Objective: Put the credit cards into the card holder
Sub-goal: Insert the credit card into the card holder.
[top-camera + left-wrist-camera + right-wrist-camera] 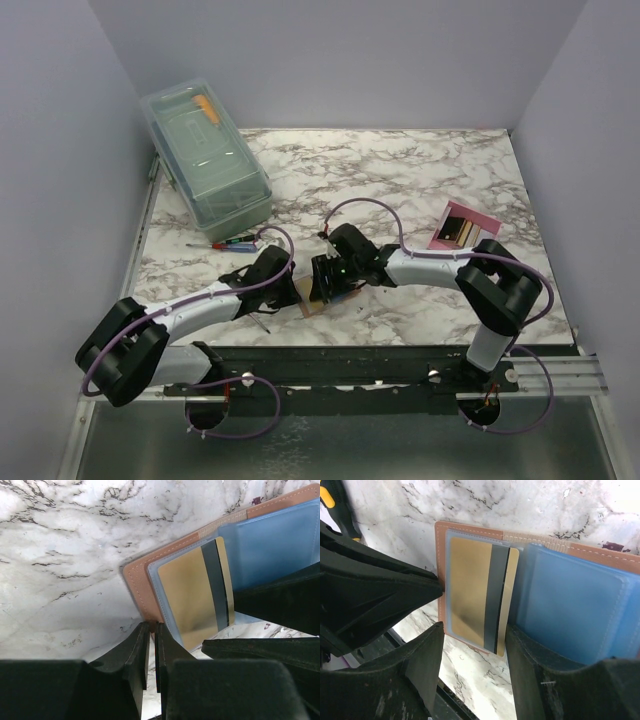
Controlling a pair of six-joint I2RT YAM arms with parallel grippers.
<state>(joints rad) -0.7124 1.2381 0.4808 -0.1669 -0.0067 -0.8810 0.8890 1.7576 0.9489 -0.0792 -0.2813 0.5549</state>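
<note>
The tan card holder (440,540) lies open near the table's front edge, with pale blue sleeves (570,605) inside; it also shows in the top view (308,300). A gold credit card (470,590) with a dark stripe lies in its left clear sleeve, one corner sticking out past the lower edge. My left gripper (152,630) is shut on the holder's tan edge (137,580), beside the card (192,595). My right gripper (475,630) is open, its jaws standing either side of the card's lower edge, one finger (535,660) on the blue sleeves. In the top view both grippers, left (282,283) and right (330,283), meet over the holder.
A pink slotted tray (462,225) with dark cards stands at the right. A clear lidded plastic box (205,160) sits at the back left, with a red-handled tool (232,241) in front of it. The table's front edge is just below the holder.
</note>
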